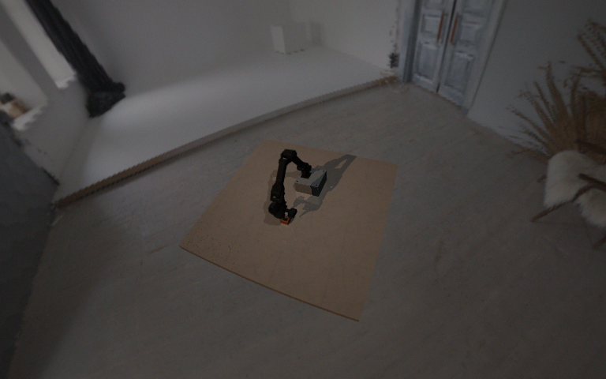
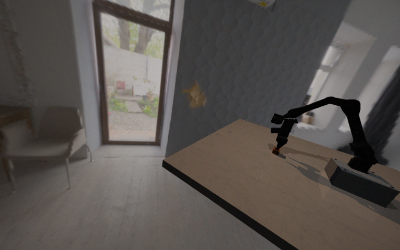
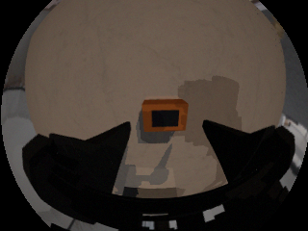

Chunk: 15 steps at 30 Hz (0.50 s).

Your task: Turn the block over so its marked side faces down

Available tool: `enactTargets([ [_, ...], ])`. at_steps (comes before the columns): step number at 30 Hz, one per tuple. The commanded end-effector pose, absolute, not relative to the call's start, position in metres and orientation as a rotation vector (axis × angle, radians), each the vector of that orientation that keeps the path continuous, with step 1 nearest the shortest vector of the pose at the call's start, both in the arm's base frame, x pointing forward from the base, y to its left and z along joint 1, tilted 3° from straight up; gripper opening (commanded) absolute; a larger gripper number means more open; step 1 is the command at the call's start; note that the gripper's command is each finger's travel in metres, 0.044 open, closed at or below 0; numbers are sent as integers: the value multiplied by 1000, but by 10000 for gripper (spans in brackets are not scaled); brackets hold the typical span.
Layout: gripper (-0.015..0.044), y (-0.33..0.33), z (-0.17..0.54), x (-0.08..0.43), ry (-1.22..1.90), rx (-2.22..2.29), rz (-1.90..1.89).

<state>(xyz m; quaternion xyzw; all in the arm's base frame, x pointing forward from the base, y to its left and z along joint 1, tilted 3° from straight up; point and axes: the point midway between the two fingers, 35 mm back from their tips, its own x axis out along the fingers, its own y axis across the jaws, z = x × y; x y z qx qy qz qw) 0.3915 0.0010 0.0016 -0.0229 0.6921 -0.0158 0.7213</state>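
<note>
The claw point(image 3: 166, 138) stands spread to nearly its full width and has hold of nothing; in the wrist view its two matte black fingers come in as blunt wedges from the left and right, with bare table between their tips. The block point(image 3: 165, 117) lies just beyond that gap, centred between the fingers and not touching either; it is a small box with an orange body, and its upward face carries a dark rectangular panel framed by an orange border, so the marked side faces up. It rests flat on the table point(image 3: 154, 38) and throws a shadow to the lower left in the wrist view.

From the exterior view the claw point(image 2: 279, 145) points straight down with its tips close over the block point(image 2: 275, 151); whether they reach the level of its sides cannot be told at this size. The arm point(image 2: 339, 105) is slim, black and unglossy; it rises from a dark rectangular base box point(image 2: 359, 181) with a paler end face, bends at a rounded elbow and reaches out level to the wrist. The table point(image 2: 236, 176) is a flat pale-brown slab with a faint wood-like grain and a thin dark edge; from the top view it reads as a square board point(image 1: 312, 259) with the block point(image 1: 284, 220) a small orange speck at the foot of the claw point(image 1: 287, 215).
</note>
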Motion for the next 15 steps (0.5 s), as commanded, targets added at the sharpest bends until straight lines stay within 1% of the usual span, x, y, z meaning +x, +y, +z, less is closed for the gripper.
enactTargets([
  [1, 440, 1, -6, 392, 1530, -53, -28],
  [15, 440, 0, -29, 392, 1530, -53, -28],
])
